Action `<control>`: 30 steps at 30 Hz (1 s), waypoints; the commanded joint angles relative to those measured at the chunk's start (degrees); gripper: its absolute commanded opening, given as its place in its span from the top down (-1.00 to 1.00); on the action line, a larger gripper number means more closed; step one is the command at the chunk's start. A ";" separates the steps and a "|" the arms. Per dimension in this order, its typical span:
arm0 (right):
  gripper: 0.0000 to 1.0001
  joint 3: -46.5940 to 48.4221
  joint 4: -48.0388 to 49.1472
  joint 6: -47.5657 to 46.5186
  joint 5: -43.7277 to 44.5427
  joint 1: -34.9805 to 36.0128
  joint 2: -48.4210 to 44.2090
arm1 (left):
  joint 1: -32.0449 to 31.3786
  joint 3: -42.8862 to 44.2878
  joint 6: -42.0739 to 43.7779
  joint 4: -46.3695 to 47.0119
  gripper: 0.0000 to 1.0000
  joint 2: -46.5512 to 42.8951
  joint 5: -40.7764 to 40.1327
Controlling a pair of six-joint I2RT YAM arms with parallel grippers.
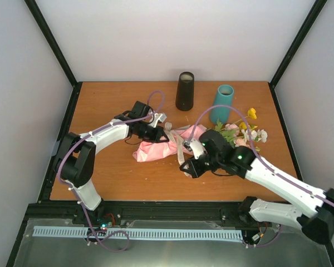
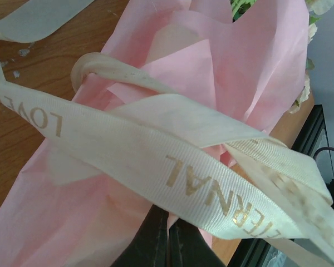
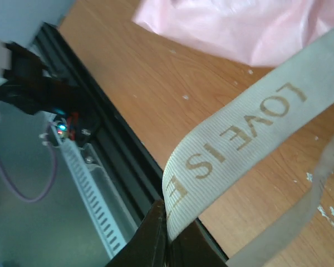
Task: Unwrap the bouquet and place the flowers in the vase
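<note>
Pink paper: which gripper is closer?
Left. The left gripper is shut on the pink paper at its far edge; the right gripper pinches the ribbon, just off the paper's near side.

Tabletop tally: 2 vases, 1 bouquet (image 1: 234, 133).
1 black vase (image 1: 185, 90), 1 teal vase (image 1: 222, 104), 1 pink paper sheet (image 1: 153, 150), 1 beige ribbon (image 1: 181, 149), 2 robot arms (image 1: 100, 136).
</note>
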 commanded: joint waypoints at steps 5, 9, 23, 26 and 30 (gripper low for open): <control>0.93 0.14 2.69 0.00 -0.93 0.53 -15.31 | 0.61 1.88 1.76 0.19 0.99 1.17 0.48; 0.93 1.13 5.35 -0.82 -0.06 0.49 -18.56 | 0.70 1.61 1.68 0.44 0.99 1.27 0.42; -0.26 -0.47 0.91 -2.37 11.29 0.53 -17.09 | 0.79 -0.89 1.97 1.21 0.99 0.56 0.93; -0.46 -1.91 -1.98 -0.58 17.42 0.53 -15.41 | 0.79 -1.65 2.29 1.25 0.99 0.41 0.81; -0.68 -4.33 -4.27 4.81 23.55 0.53 -13.94 | 0.79 -3.43 1.50 2.63 0.99 -0.76 1.13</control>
